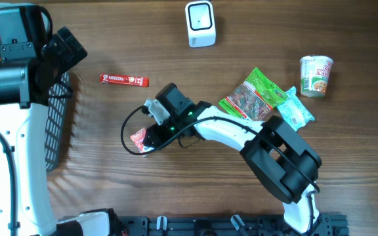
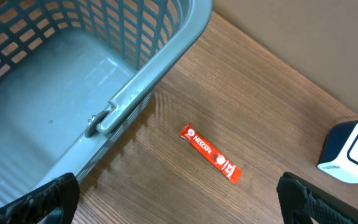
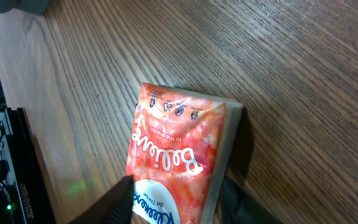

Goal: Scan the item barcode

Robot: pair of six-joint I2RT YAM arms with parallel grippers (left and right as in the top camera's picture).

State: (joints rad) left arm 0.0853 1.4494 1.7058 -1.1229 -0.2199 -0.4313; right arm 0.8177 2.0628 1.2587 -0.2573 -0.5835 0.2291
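Observation:
A pink-orange tissue pack lies flat on the wooden table, seen at centre left from overhead. My right gripper is shut on it, one finger against each long side. From above, that gripper reaches left across the table. The white barcode scanner stands at the far edge, well away from the pack, and shows at the right edge of the left wrist view. My left gripper hangs open and holds nothing, high above the table beside the basket.
A grey mesh basket stands at the left. A red Nescafe stick lies between basket and scanner. A green snack bag, a light blue packet and a noodle cup sit at the right.

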